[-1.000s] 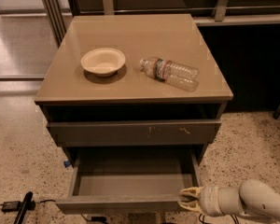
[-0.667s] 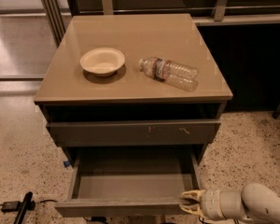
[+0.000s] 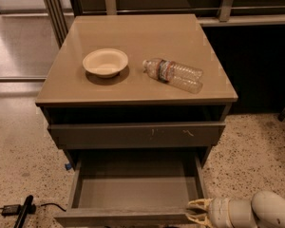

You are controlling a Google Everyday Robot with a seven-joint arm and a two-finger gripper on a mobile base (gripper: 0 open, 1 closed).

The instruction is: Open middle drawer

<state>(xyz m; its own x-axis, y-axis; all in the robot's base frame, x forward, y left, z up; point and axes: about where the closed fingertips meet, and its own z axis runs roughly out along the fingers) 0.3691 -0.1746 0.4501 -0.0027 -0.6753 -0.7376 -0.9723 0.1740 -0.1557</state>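
I see a cream bowl [image 3: 105, 62] on the desk [image 3: 133, 32], a clear bottle [image 3: 173, 74] lying at its three o'clock; my end effector [image 3: 194, 212] is at five o'clock.

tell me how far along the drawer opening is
Done: the middle drawer sits pulled well out below the closed scratched front, with its grey interior showing. In hand: the end effector is at the right end of the drawer's front edge. Left: probably only backing the arm away, unless more travel is wanted.

No readable text; bottle label [image 3: 165, 70] illegible. Gripper [image 3: 195, 212] at middle drawer [image 3: 133, 194] front right corner.
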